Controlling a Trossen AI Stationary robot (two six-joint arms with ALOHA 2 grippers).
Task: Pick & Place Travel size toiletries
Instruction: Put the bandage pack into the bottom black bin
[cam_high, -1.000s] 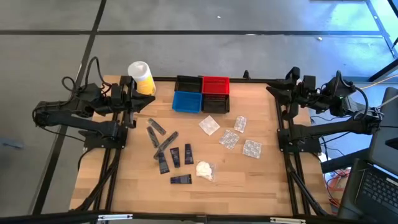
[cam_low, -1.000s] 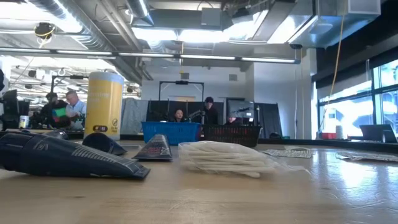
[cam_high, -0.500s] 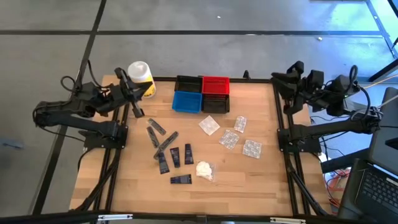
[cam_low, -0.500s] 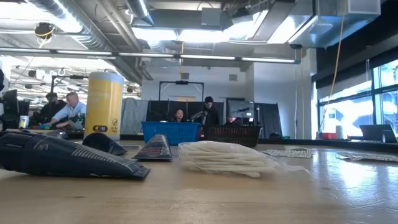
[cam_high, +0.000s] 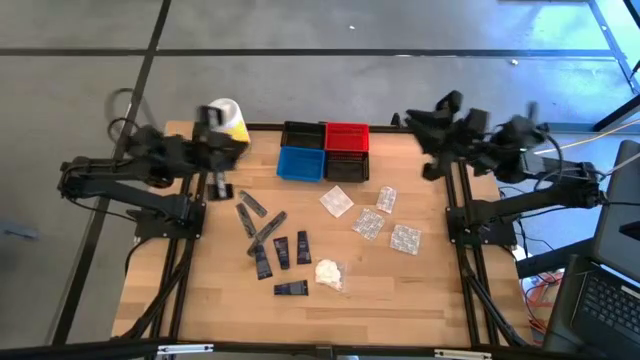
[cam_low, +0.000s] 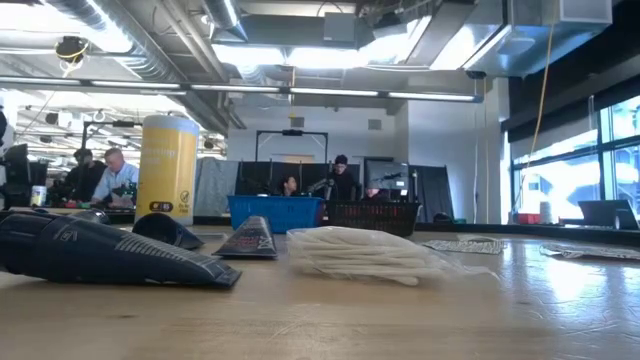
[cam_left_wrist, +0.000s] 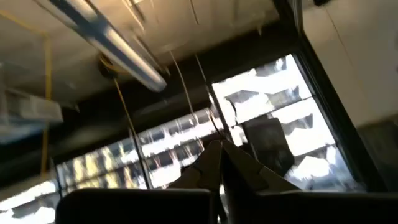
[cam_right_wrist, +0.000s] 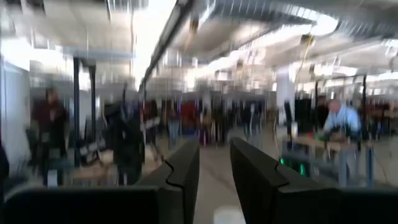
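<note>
At the upper left of the high view, the left gripper (cam_high: 222, 185) sits over the bench (cam_high: 200, 290) edge, just beside the yellow container (cam_high: 229, 122); its fingers (cam_left_wrist: 214, 165) are pressed together and hold nothing. Right of it, in the centre-left of the frame, the dark tubes (cam_high: 270, 245) lie scattered flat on the bench, with one more tube (cam_high: 291, 288) lower down. The white wad (cam_high: 329, 272) in clear wrap lies just beside that lower tube. Above them, at the top centre, stand the blue bin (cam_high: 301, 163), the black bin (cam_high: 303, 134) and the red bin (cam_high: 346, 136), touching one another. The clear packets (cam_high: 370, 222) lie below and right of the bins, well apart from the tubes. At the upper right, the right gripper (cam_high: 432, 150) is raised at the bench's far right corner; its fingers (cam_right_wrist: 183, 168) stand apart with an empty gap between them. People (cam_low: 110, 175) show in the room beyond in the low view.
</note>
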